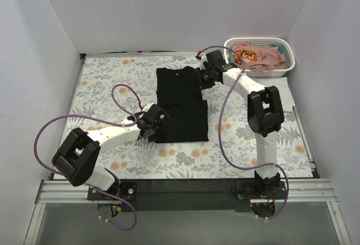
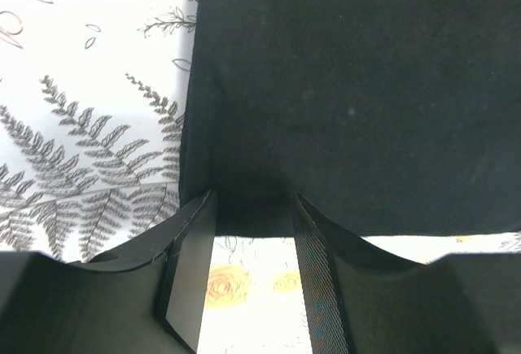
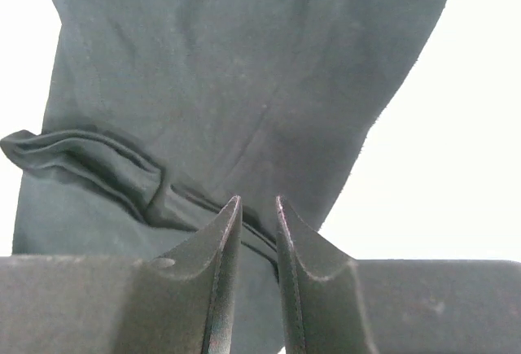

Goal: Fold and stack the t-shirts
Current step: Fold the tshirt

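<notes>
The black t-shirt (image 1: 180,107) lies folded as a rectangle in the middle of the floral cloth (image 1: 107,81). The white basket (image 1: 269,72) stands at the far right corner, holding pink t-shirts (image 1: 267,58), just behind the right arm. The left gripper (image 1: 151,122) is at the shirt's near left corner. Its wrist view shows the fingers (image 2: 189,264) spread apart, with the hem between them. The right gripper (image 1: 203,79) is at the far right edge, and only its wrist view shows the jaws nearly together, empty above the black fabric
</notes>
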Controlling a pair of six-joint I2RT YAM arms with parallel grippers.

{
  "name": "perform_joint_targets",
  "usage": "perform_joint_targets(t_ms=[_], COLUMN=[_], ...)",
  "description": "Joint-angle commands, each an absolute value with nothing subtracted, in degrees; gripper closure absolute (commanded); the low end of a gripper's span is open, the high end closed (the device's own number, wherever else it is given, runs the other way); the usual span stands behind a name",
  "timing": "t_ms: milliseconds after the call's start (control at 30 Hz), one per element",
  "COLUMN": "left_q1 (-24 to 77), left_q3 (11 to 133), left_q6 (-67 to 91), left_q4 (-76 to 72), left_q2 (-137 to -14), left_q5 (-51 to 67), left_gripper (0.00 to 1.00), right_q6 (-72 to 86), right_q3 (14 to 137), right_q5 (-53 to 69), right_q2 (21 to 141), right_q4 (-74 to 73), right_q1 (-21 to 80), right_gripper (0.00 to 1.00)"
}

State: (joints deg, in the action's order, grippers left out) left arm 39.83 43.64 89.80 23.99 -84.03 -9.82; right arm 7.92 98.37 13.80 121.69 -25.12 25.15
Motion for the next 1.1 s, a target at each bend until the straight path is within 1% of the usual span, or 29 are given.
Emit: perform_joint_targets(t_ms=[0,33,67,133,167,267,400,567,733,900,1067], left_q1=[39.6,39.3,38.9,37.5,36.8,34.3,32.5,31.1,27.1,22.7,20.5], left_q3=[45.1,45.7,46.3,48.1,48.7,53.2,57.7,65.5,71.9,79.7,81.4], left_q6=[91.2,91.2,91.1,89.7,89.3,88.1,87.1,84.4,81.7,79.6,79.9], left_q4=[25.7,25.1,24.2,20.8,19.9,19.2,19.6,21.4,22.8,23.2,24.1], left_q2=[-80.2,-79.7,-79.5,-80.1,-80.8,-86.4,-93.3,-102.8,-107.5,-111.4,-113.0], left_q5=[-10.7,-10.7,-10.4,-8.7,-8.0,-5.7,-5.0,-7.4,-9.0,-6.4,-1.2], left_gripper=[0.59,0.59,0.59,0.59,0.59,0.61,0.65,0.66,0.67,0.67,0.66], right_q6=[6.9,6.9,7.2,9.1,9.9,12.7,13.7,13.6,13.2,13.7,17.5], right_q3=[97.9,96.0,90.8,84.7,79.1,69.4,62.4,57.8,54.8,51.8,47.6], right_q5=[20.9,24.4,26.3,30.9,31.9,34.8,35.2,35.4,35.6,37.0,40.4], right_q2=[116.5,114.8,111.3,107.3,103.7,97.8,92.8,89.3,88.5,89.0,89.7], right_q4=[-23.7,-22.9,-21.9,-17.4,-15.7,-11.3,-9.2,-8.7,-8.3,-6.1,-0.6], right_q1=[24.0,23.9,23.9,23.9,23.8,23.8,23.8,23.8,23.8,23.8,23.3], right_gripper=[0.70,0.70,0.70,0.70,0.70,0.69,0.69,0.69,0.69,0.69,0.69])
